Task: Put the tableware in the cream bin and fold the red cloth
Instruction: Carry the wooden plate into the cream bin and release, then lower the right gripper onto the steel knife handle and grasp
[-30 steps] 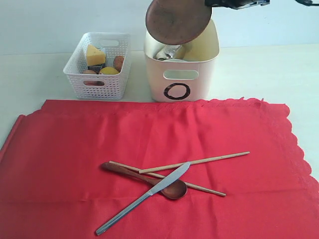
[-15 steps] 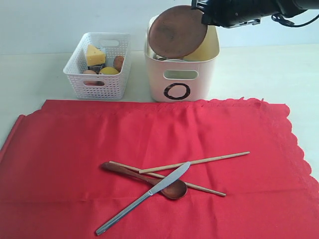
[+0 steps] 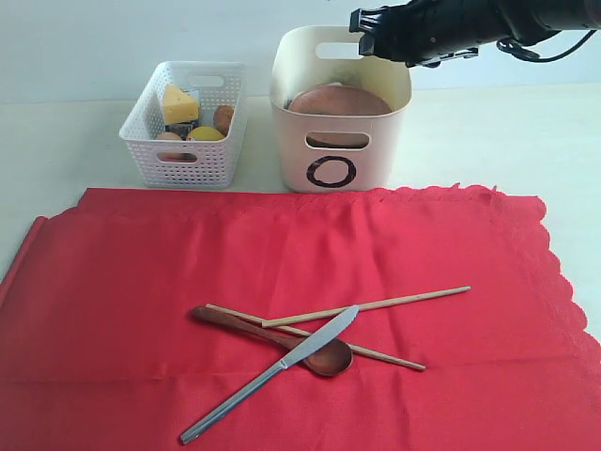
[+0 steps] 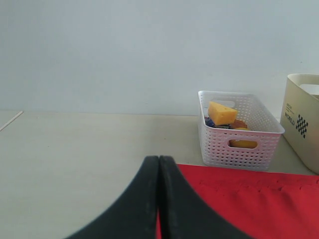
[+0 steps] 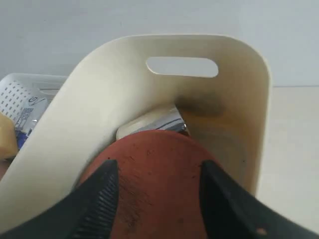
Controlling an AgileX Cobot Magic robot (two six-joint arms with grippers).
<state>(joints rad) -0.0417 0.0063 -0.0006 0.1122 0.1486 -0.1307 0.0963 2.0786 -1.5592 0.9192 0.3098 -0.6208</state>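
The round brown plate (image 3: pixel 336 100) lies inside the cream bin (image 3: pixel 340 160), on top of other tableware; a steel cup (image 5: pixel 160 123) peeks out behind it. My right gripper (image 3: pixel 368 34) hovers open over the bin's rim, and the plate (image 5: pixel 159 184) shows between its spread fingers. On the red cloth (image 3: pixel 141 282) a metal knife (image 3: pixel 272 371), a wooden spoon (image 3: pixel 282 340) and two chopsticks (image 3: pixel 376 305) lie crossed. My left gripper (image 4: pixel 159 162) is shut and empty, held well above the table.
A white lattice basket (image 3: pixel 185 127) with cheese and other food stands left of the cream bin. Pale table (image 3: pixel 507 132) surrounds the cloth. The cloth's scalloped edge runs along the right side.
My right gripper lowered the brown plate into the cream bin and opened, letting it go. The plate now rests tilted in the bin. The left gripper has stayed put.
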